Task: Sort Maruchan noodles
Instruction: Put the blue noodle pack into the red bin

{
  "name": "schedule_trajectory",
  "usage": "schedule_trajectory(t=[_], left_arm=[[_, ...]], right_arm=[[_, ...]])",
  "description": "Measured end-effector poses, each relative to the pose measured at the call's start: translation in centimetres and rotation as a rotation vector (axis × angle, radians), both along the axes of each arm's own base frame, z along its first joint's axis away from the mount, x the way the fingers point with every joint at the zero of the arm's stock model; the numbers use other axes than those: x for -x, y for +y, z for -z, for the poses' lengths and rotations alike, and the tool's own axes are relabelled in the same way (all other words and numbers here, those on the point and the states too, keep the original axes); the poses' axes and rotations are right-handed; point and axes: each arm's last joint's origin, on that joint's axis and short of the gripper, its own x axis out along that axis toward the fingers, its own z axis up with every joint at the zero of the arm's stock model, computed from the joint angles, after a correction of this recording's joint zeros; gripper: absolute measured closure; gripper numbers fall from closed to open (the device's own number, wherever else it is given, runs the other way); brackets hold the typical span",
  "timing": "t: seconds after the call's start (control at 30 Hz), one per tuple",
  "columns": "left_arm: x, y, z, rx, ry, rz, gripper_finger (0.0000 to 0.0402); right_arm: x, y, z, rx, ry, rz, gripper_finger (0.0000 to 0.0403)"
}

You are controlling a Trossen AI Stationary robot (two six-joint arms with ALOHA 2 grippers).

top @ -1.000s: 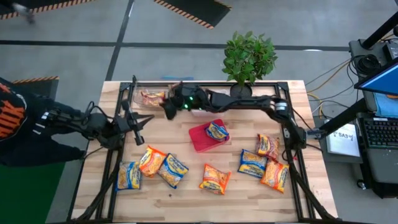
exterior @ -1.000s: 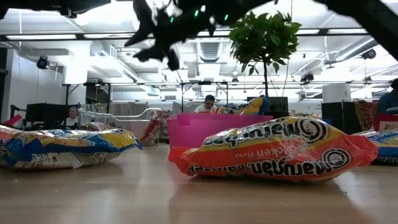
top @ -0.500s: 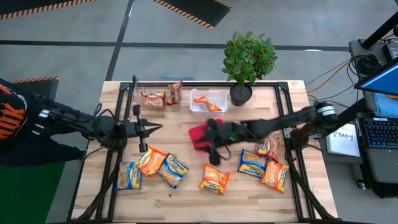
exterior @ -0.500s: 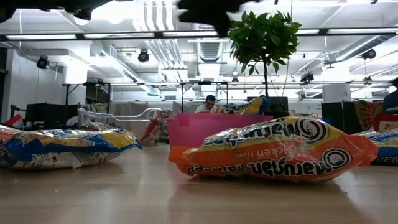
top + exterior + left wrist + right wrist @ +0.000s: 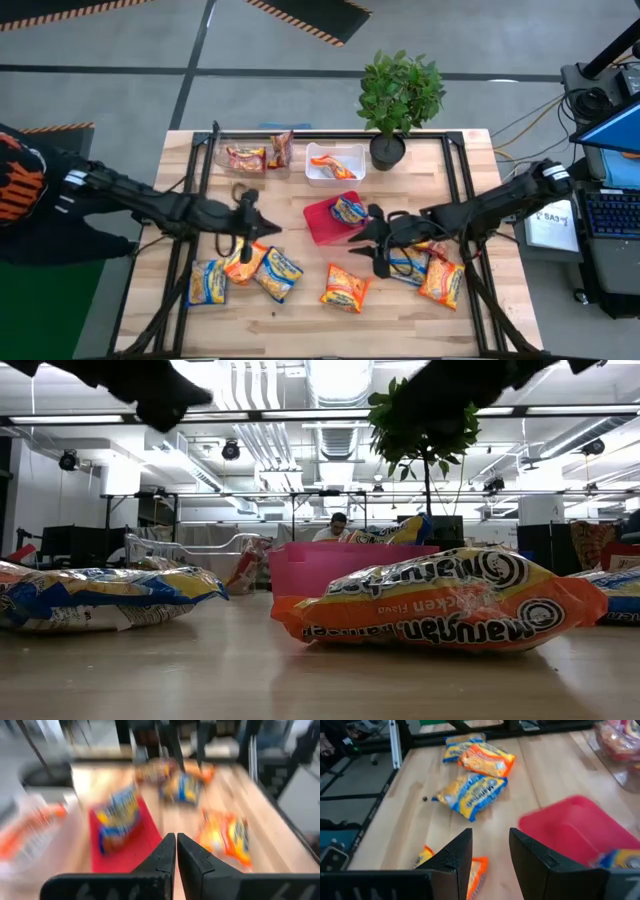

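Wooden table bears scattered noodle packets, workshop behind.

We see two slim black jointed arms, each ending in two flat, dark, tapering fingers

My right pincer hangs between the tray holding one packet and the loose packets nearer the table's front edge.
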Motion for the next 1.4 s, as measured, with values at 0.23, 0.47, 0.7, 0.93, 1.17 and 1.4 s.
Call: schedule_trajectory(t=[0.23, 0.47, 0.7, 0.93, 1.17, 1.4], left_arm=[[-1.7, -0.8, 1.3, 0.129, 0.329, -0.006, 0.0402], [-3.5, -1.9, 3.6, 0.193, 0.544, 0.084, 0.039], [-4.7, -2.3, 5.1, 0.187, 0.647, 0.061, 0.0329], [-5.0, -2.2, 7.7, 0.117, 0.735, -0.017, 0.0241], [-5.4, -2.3, 9.8, 0.074, 0.817, -0.012, 0.0187], [-5.7, -2.4, 10.9, 0.056, 0.853, -0.009, 0.0207]], right_arm=[[2.0, -0.6, 0.1, 0.045, -0.023, -0.004, 0.0285], [2.9, -1.0, 0.9, 0.039, -0.073, 0.024, 0.0284], [3.2, -1.1, 2.1, 0.013, -0.095, 0.031, 0.0284], [3.3, -1.1, 2.4, -0.012, -0.1, 0.04, 0.0284], [3.3, -1.1, 2.5, -0.013, -0.1, 0.04, 0.0284], [3.3, -1.1, 2.4, -0.014, -0.103, 0.04, 0.0284]])
